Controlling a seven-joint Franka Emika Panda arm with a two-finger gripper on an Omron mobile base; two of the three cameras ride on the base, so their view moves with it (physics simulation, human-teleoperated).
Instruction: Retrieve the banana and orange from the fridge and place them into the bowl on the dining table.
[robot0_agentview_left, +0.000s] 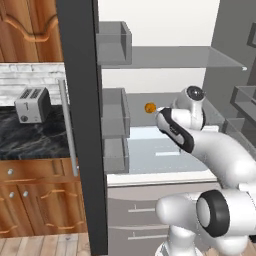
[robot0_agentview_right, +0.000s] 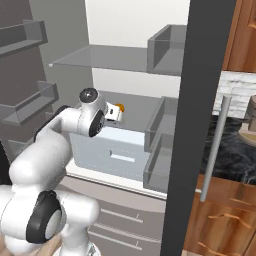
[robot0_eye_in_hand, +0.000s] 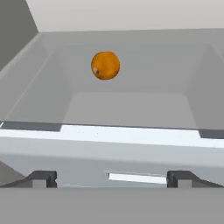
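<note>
i'm reaching into the open fridge (robot0_agentview_left: 150, 65) with the gripper (robot0_eye_in_hand: 111, 179) spread wide and holding nothing; the orange (robot0_eye_in_hand: 105, 65) is sitting ahead on the shelf, nothing retrieved yet.

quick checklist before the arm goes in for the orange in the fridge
1. Fridge door open: ok.
2. Orange in sight, at the back of the shelf: ok.
3. Pincer open and empty: ok.
4. Orange centred between the fingertips: roughly; it sits slightly left of centre.
5. Path over the white drawer front clear: ok.
6. Banana located: not ok, not found yet.
</note>
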